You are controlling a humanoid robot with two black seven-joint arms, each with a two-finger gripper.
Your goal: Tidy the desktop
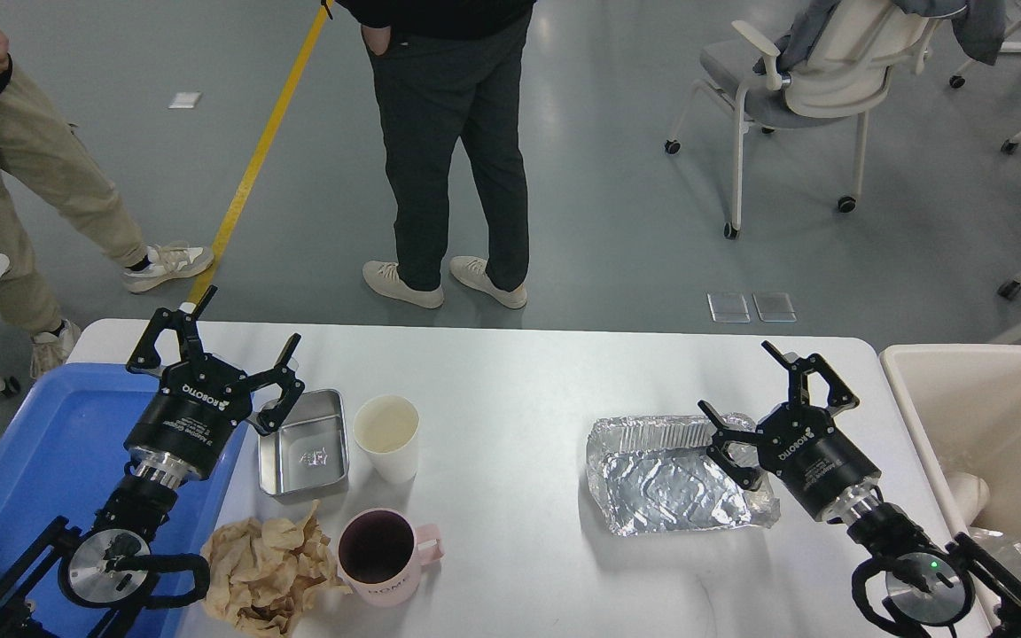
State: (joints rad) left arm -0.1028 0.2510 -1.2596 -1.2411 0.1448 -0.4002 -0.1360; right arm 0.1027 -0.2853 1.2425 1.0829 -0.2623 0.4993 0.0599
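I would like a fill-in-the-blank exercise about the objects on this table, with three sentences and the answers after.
1. The pink mug stands directly beside the crumpled ____ paper.
2. The crinkled foil tray lies nearest to the ____ gripper.
3. Between the left gripper and the paper cup sits a small ____ tin on the desktop.

Answers: brown; right; metal

Wide white glossy worktop (510,372) carries: blue plastic tray (41,461), small steel tin (305,443), white paper cup (386,436), pink mug (382,556), crumpled brown paper (267,567), crinkled foil tray (674,478).
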